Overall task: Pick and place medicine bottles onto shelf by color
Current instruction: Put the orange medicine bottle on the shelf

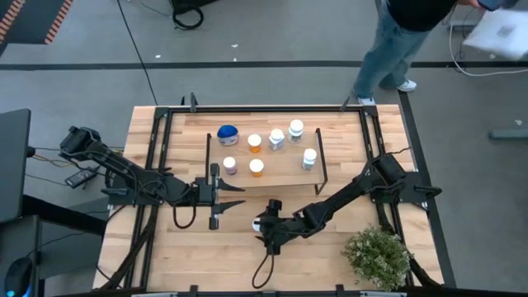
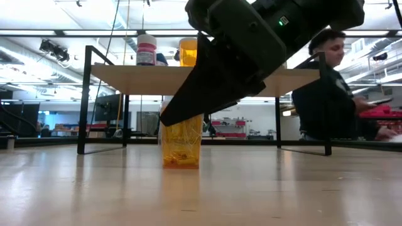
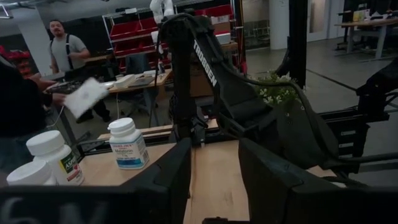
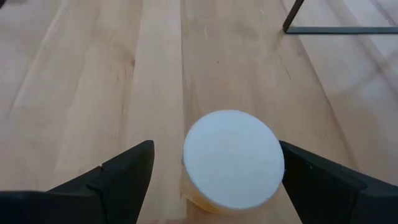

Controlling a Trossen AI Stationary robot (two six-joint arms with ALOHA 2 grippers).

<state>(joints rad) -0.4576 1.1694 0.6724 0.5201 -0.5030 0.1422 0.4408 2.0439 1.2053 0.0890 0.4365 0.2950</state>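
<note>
right wrist view, orange bottle (image 4: 230, 158) between open right claw (image 4: 214, 171) fingers

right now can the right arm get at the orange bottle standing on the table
Probably yes: the right tool hangs open directly over the orange bottle, one finger on each side of its white cap, with nothing between them.

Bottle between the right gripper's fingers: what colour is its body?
Orange body under a white cap; the low view shows it best.
</note>
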